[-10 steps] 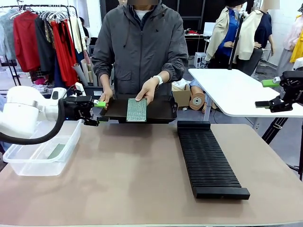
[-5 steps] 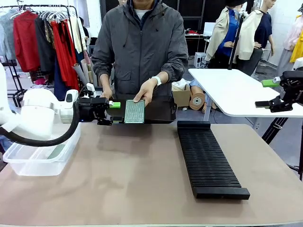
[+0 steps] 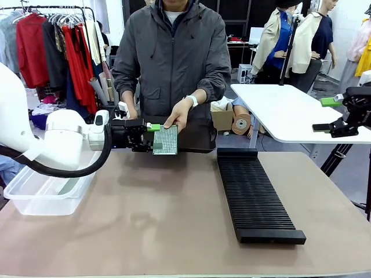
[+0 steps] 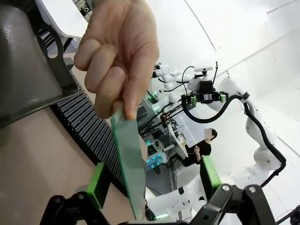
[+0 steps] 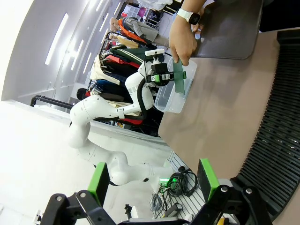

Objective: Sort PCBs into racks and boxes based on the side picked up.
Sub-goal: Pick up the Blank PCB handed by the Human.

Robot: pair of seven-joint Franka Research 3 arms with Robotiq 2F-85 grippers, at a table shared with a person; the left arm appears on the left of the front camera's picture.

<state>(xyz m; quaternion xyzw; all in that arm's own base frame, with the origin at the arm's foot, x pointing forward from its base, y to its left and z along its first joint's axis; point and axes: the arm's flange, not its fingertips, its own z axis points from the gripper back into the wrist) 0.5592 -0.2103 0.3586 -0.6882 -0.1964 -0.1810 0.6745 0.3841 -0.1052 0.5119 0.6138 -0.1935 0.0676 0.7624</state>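
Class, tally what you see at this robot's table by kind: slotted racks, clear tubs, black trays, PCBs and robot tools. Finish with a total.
Slotted rack: 1
Clear tub: 1
Black tray: 1
PCBs: 2, the held PCB and the PCB in the tub
Tools: 2, the left tool and the right tool
Total: 7

The tub (image 3: 36,204) sits at the table's (image 3: 145,231) left, 1 PCB (image 3: 69,186) in it; the rack (image 3: 255,197) lies right; the tray (image 3: 196,136) is behind, between them.
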